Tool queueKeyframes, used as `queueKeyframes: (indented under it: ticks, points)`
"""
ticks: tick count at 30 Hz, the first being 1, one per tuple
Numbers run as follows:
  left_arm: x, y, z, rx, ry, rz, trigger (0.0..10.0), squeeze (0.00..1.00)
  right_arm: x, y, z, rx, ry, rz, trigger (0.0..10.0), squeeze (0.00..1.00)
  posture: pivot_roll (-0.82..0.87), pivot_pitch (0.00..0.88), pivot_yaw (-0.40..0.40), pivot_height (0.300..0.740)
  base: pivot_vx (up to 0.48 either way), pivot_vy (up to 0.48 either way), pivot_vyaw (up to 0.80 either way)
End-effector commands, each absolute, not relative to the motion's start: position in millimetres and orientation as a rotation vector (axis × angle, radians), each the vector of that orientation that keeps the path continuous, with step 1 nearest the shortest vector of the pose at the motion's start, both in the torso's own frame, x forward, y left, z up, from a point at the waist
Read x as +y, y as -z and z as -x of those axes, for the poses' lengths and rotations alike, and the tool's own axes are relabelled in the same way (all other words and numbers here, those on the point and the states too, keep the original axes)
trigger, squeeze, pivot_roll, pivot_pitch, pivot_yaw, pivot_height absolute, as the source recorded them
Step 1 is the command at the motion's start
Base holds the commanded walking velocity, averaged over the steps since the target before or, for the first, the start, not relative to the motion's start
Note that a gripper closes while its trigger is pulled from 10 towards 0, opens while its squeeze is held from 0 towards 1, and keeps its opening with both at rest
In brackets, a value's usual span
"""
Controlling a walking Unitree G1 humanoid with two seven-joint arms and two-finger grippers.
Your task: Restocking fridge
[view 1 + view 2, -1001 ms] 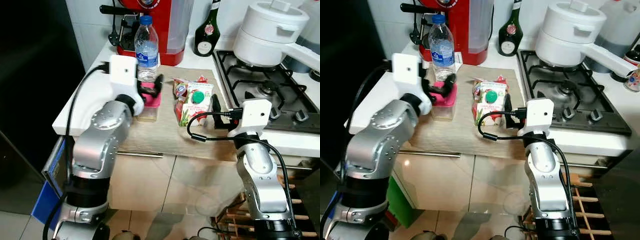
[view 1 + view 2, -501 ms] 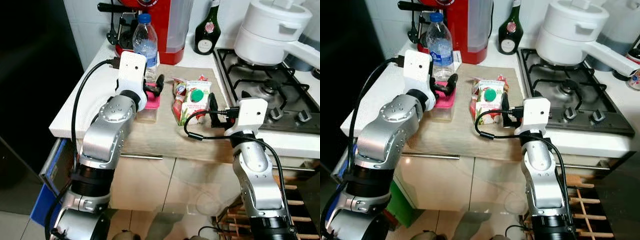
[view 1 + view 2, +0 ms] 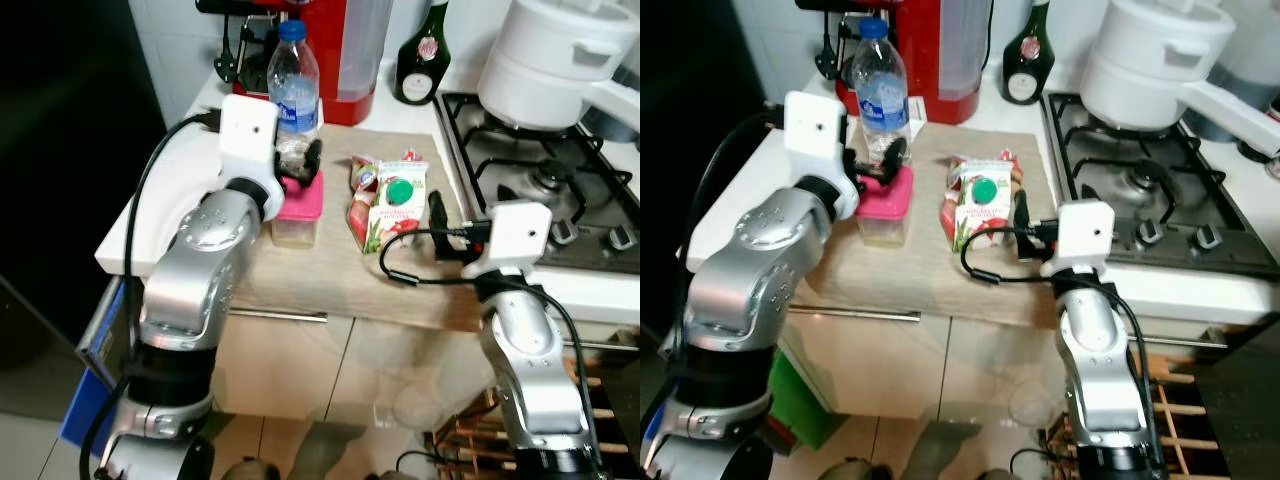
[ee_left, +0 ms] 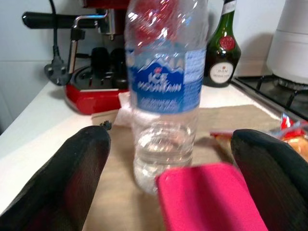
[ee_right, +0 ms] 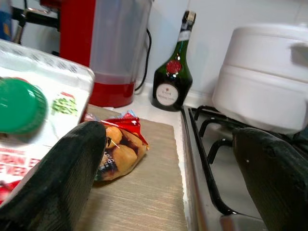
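L gripper [image 4: 163,154], fingers spread, hovers over pink-lid tub [image 3: 297,207] w/ water bottle [image 4: 163,91] right behind, prob lining up a grab; R gripper [image 5: 168,168] also spread beside carton [image 3: 393,205].

My left gripper [image 3: 303,165] stayed above the pink-lidded container [image 3: 297,208] in front of the water bottle [image 3: 293,88], fingers spread. My right gripper [image 3: 438,215] pulled slightly away from the juice carton [image 3: 394,204], which I left standing.

I see bottle [image 3: 294,85] behind lidded box [image 3: 297,205] on table [image 3: 180,185]; carton [image 3: 392,205] right of box, stove [image 3: 540,175] further right.
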State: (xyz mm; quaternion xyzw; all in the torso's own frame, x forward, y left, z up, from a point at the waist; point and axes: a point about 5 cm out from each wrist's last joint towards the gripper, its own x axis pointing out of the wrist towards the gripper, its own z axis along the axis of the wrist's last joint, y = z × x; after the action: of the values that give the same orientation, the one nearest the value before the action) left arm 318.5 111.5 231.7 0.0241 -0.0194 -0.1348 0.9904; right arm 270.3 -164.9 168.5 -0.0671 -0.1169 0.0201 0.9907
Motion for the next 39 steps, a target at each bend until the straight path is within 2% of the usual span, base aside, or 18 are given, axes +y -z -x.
queueKeyframes:
  ticks: [1, 8, 11, 13, 16, 22, 26, 32, 39]
  points:
    - [110, -236, -314, -0.057, 0.315, -0.034, 10.0, 0.0, -171, -177, -265, -0.25, -0.051, 0.125, 10.0, 0.1, 0.01, 0.0, -0.011, 0.74, 0.0, 0.0, 0.0]
    - [108, -231, -307, -0.021, 0.427, -0.033, 10.0, 0.0, -176, -192, -261, -0.27, -0.106, 0.104, 10.0, 0.07, 0.0, 0.0, -0.002, 0.74, 0.0, 0.0, 0.0]
    - [107, -234, -308, -0.037, 0.462, -0.029, 10.0, 0.0, -171, -216, -272, -0.307, -0.116, -0.01, 10.0, 0.07, -0.01, 0.0, 0.001, 0.74, 0.0, 0.0, 0.0]
    - [107, -234, -309, -0.038, 0.463, -0.029, 10.0, 0.0, -168, -216, -274, -0.301, -0.122, -0.028, 10.0, 0.07, -0.01, 0.0, 0.001, 0.74, 0.0, 0.0, 0.0]
    - [109, -240, -309, -0.106, 0.463, -0.037, 10.0, 0.0, -159, -203, -289, -0.2, -0.146, -0.211, 10.0, 0.07, 0.0, 0.0, -0.004, 0.74, 0.0, 0.0, 0.0]
    - [120, -243, -308, -0.179, 0.382, -0.026, 10.0, 0.0, -142, -193, -302, -0.114, -0.211, -0.27, 10.0, 0.08, 0.02, 0.0, -0.022, 0.74, 0.0, 0.0, 0.0]
    - [125, -247, -309, -0.202, 0.347, -0.012, 10.0, 0.0, -130, -198, -305, -0.105, -0.247, -0.262, 10.0, 0.07, 0.02, 0.0, -0.026, 0.74, 0.0, 0.0, 0.0]
    - [124, -249, -312, -0.223, 0.347, -0.011, 10.0, 0.0, -113, -213, -303, -0.164, -0.326, -0.157, 10.0, 0.07, 0.02, 0.0, -0.027, 0.74, 0.0, 0.0, 0.0]
    - [120, -246, -311, -0.219, 0.362, -0.003, 10.0, 0.0, -115, -217, -301, -0.175, -0.339, -0.126, 10.0, 0.07, 0.01, 0.0, -0.023, 0.74, 0.0, 0.0, 0.0]
